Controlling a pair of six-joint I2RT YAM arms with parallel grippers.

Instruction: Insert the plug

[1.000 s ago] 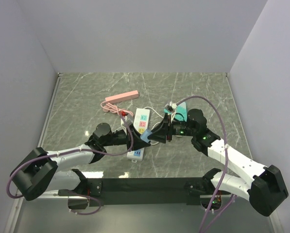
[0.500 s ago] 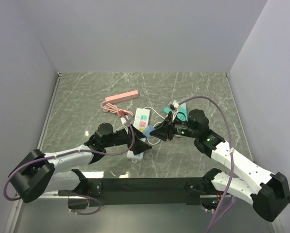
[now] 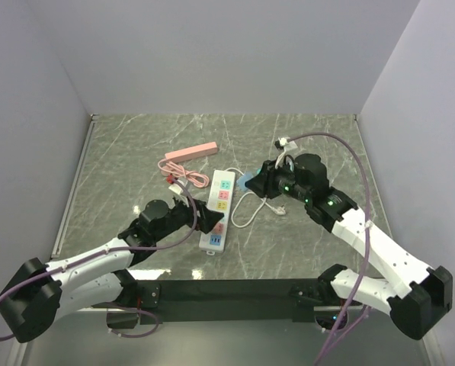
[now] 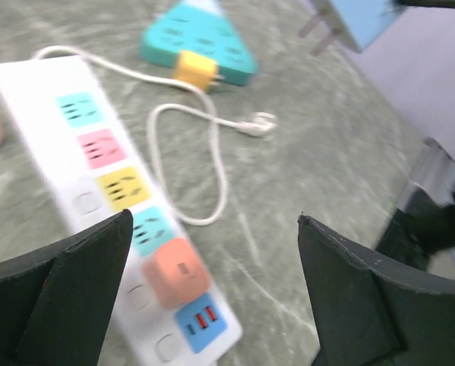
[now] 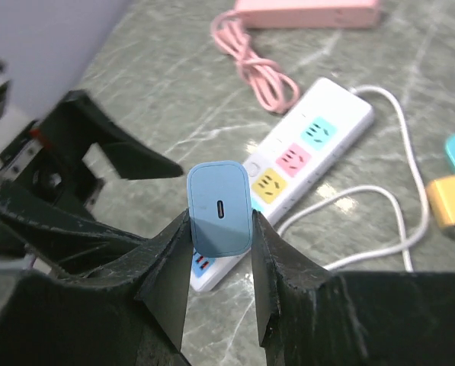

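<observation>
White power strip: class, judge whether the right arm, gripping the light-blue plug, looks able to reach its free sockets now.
Probably yes: the right gripper holds the light-blue plug near the white power strip, whose teal, pink and yellow sockets lie uncovered.

Grey-green marble-look table (image 3: 136,145) has a white power strip (image 3: 219,206) lying mid-table. At its 11 o'clock sits a pink power strip (image 3: 192,152) with its pink cord (image 3: 177,171) bunched nearby. There's a teal triangular socket (image 4: 212,30) at 1 o'clock and a white cable (image 4: 221,179) looping at 3.
</observation>
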